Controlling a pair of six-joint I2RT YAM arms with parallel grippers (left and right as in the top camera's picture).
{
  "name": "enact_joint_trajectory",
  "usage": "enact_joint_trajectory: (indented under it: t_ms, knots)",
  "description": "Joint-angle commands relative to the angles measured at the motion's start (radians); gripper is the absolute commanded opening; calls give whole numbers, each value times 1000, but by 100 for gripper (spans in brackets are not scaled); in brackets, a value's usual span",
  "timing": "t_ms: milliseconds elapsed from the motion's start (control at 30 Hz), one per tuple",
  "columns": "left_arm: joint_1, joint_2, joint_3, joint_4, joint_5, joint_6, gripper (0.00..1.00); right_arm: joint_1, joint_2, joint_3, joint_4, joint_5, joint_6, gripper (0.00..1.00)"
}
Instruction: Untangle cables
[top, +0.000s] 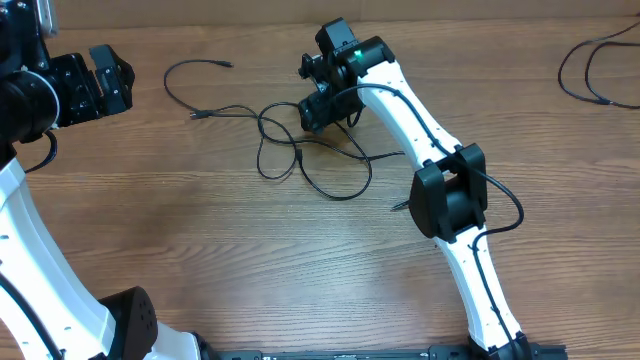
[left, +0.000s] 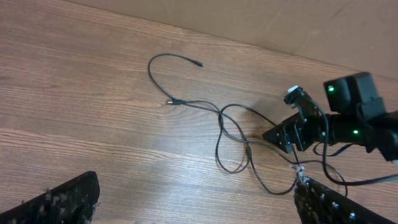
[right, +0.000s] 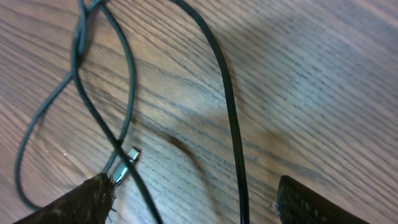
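- The cables (top: 298, 155) lie in a loose tangle of crossing loops in the middle of the counter, toward its far edge. Two plug-tipped ends trail off on the left side of the knot.
- One small metal plug (right: 127, 169) lies flat on the wood, just beside one finger of the right claw.
- The right claw (right: 194, 193) is low over the tangle's right side and released. Its fingers are spread, and one black strand runs along the counter between them, ungripped.
- The left claw (left: 196, 199) hangs at the far left, well apart from the tangle, also released and holding nothing.
- A lone cord (top: 600, 100) curls at the far-right corner, well apart from the rest.
- The counter (top: 250, 260) is brown wood grain.
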Motion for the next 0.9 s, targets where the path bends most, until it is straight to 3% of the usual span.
enact_joint_trajectory:
  t_ms: [0,33,67,133,167,200,433,567,767,867]
  knots:
    - [-4,-13,3,-2,21,26,100,-3,45,-12,8,6,-8,82]
    - [-3,-13,3,-2,21,26,99,-3,47,-12,14,6,-10,60]
    - [-3,-13,3,-2,20,26,100,-3,47,-12,14,5,-24,46]
    - [-4,-13,3,-2,16,26,100,-3,47,-12,11,3,-30,25]
    - [-4,-13,3,-2,13,26,100,-3,47,-12,10,3,-30,9]
    - [-4,-13,3,-2,9,26,99,-3,47,-12,6,2,-30,4]
    - [-4,-13,3,-2,11,23,100,-3,-32,137,-125,38,-21,4]
    - [-4,-13,2,-2,29,18,100,-5,-146,350,-205,140,88,4]
    - [-4,-13,2,-2,44,18,100,-6,-343,643,-334,145,235,4]
    - [-4,-13,2,-2,44,18,99,-5,-449,678,-348,144,245,4]
